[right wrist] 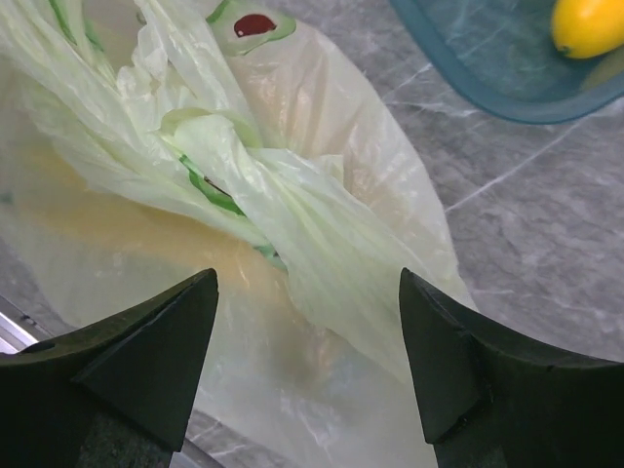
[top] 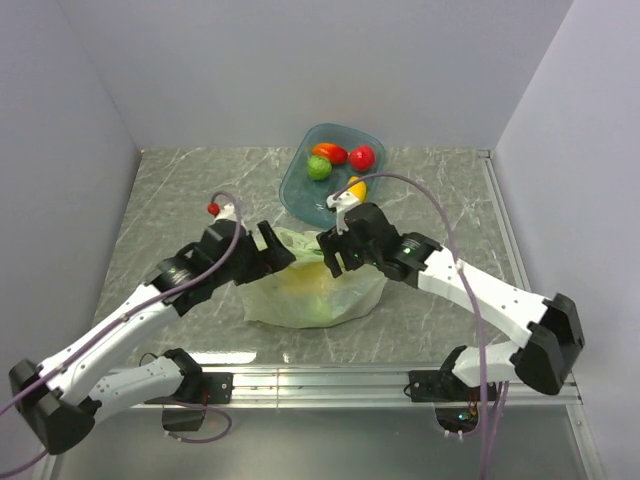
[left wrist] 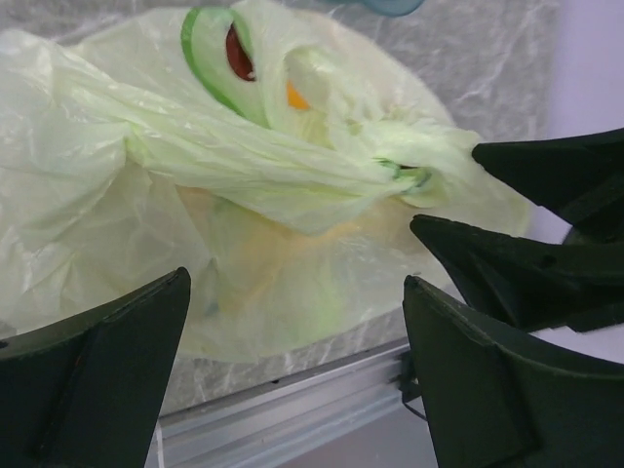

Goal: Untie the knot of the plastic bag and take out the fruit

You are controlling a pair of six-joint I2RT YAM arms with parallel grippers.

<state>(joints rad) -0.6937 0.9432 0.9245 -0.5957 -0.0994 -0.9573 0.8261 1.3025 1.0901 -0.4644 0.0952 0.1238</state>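
The pale green plastic bag (top: 300,300) lies in the middle of the table, tied shut. Its knot (left wrist: 395,175) is a twisted bunch of the handle loops; it also shows in the right wrist view (right wrist: 244,185). The fruit shows only as blurred yellow-orange and green shapes through the plastic (left wrist: 273,263). My left gripper (top: 275,248) is open and empty at the bag's left top, jaws wide apart (left wrist: 297,283). My right gripper (top: 335,252) is open and empty over the bag's right top (right wrist: 307,283), its fingertips (left wrist: 429,229) just beside the knot.
A teal bowl (top: 295,185) stands behind the bag, holding a red round fruit (top: 362,157), a red-orange oblong one, a green one (top: 319,167) and a yellow oval one (right wrist: 588,24). A metal rail (top: 320,380) runs along the near table edge. Walls close in the left, back and right.
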